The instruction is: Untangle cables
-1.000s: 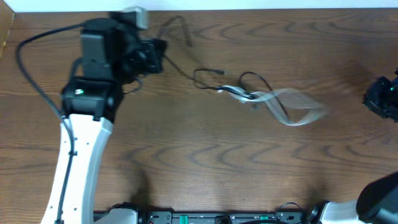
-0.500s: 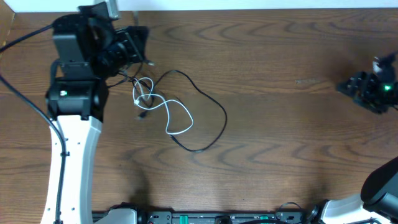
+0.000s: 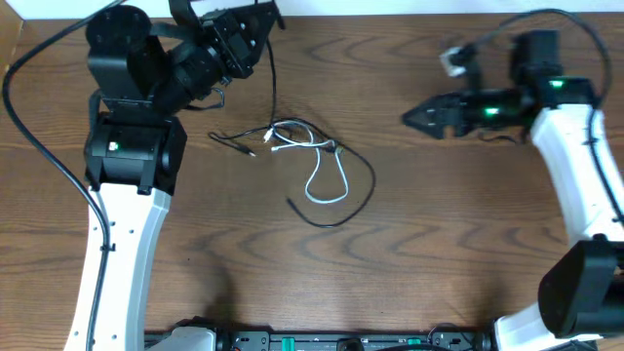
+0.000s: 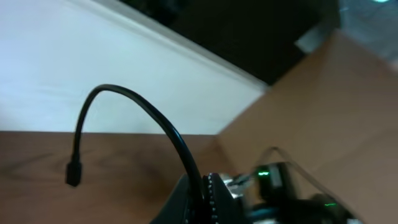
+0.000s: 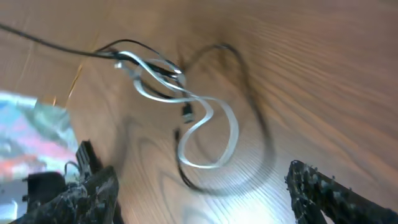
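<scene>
- Cables (image 3: 292, 136): a thin black cable (image 3: 371, 183) and a white cable (image 3: 326, 202) hang knotted together above mid-desk (image 3: 468, 253), with their loops spreading toward the near side.
- The left end effector (image 3: 255, 21), at the far left, is closed on the black cable near one end and raised off the desk, likely to draw that strand out of the knot.
- The right end effector (image 3: 414, 119) hovers right of the bundle, spread wide and empty, probably lining up a second grip.
- Only the left wrist view shows the free plug end (image 4: 73, 174) arching out from the closed grip.
- Only the right wrist view shows the knot close up, hanging in the air ahead of its parted fingers.
</scene>
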Robot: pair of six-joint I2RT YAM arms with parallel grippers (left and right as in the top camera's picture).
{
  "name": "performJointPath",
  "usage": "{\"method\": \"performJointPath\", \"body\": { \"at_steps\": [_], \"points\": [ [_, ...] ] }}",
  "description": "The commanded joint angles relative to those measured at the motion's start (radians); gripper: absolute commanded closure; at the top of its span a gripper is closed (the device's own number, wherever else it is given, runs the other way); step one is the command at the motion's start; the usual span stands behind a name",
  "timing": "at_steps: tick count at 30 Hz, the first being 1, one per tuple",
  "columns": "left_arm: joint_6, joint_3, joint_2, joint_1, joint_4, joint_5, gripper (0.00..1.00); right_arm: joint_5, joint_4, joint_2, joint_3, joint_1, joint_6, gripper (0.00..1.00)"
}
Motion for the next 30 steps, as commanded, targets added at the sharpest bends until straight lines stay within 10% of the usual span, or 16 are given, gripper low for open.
{"method": "performJointPath", "body": {
  "at_steps": [1, 20, 23, 27, 30],
  "points": [
    [-0.113, 0.031, -0.021, -0.002, 0.025, 0.108, 0.92, -0.029, 0.059, -0.003, 0.01, 0.108, 0.01, 0.17],
    [-0.18, 0.031, -0.02, -0.025, 0.035, 0.201, 0.92, 0.134, 0.356, 0.196, 0.01, 0.445, 0.173, 0.23],
    [-0.18, 0.031, -0.02, -0.025, 0.035, 0.201, 0.92, 0.156, 0.423, 0.253, 0.01, 0.459, 0.212, 0.39],
    [-0.18, 0.031, -0.02, -0.025, 0.036, 0.2, 0.93, 0.369, 0.45, 0.279, 0.01, 0.433, 0.39, 0.96],
    [-0.18, 0.031, -0.02, -0.02, 0.055, 0.187, 0.92, 0.591, 0.391, 0.279, 0.01, 0.387, 0.539, 0.99]
  ]
}}
